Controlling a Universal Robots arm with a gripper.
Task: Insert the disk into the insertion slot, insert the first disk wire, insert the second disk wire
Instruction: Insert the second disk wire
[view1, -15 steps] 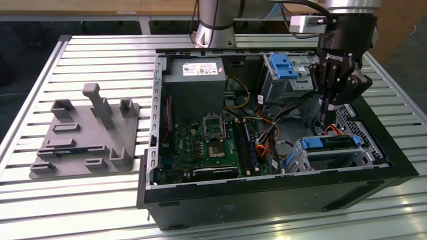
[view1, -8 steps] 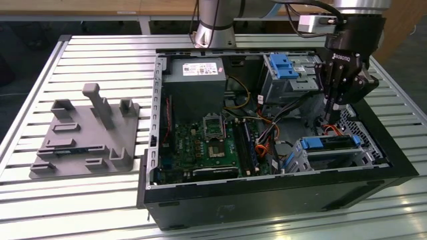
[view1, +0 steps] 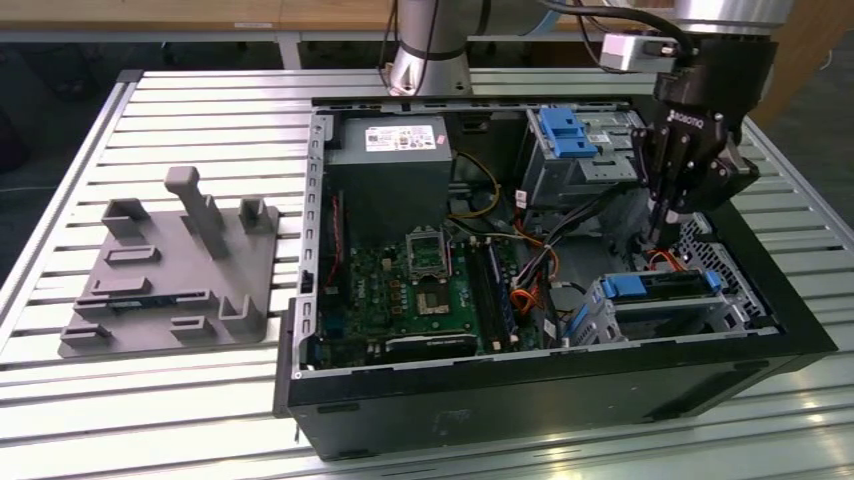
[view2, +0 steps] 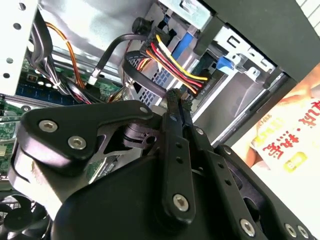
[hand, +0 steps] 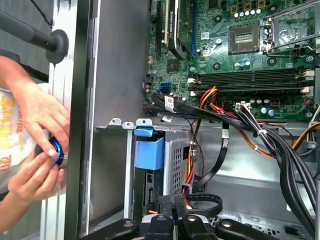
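Note:
The disk, silver in a blue carrier, lies inside the insertion slot, a perforated silver cage at the exterior view's right inside the open computer case. My gripper hangs just above the cage's rear end, fingers shut. In the second wrist view the gripper ends at a dark plug beside a yellow, red and black wire bundle; whether it pinches that plug I cannot tell. The first wrist view has the gripper close to the carrier's blue tab and the cage. An orange wire curls under the tips.
A taller grey bay with a blue latch stands behind the cage. The motherboard and loose black cables fill the case middle. A grey fixture lies on the table. A person's hands work outside the case wall.

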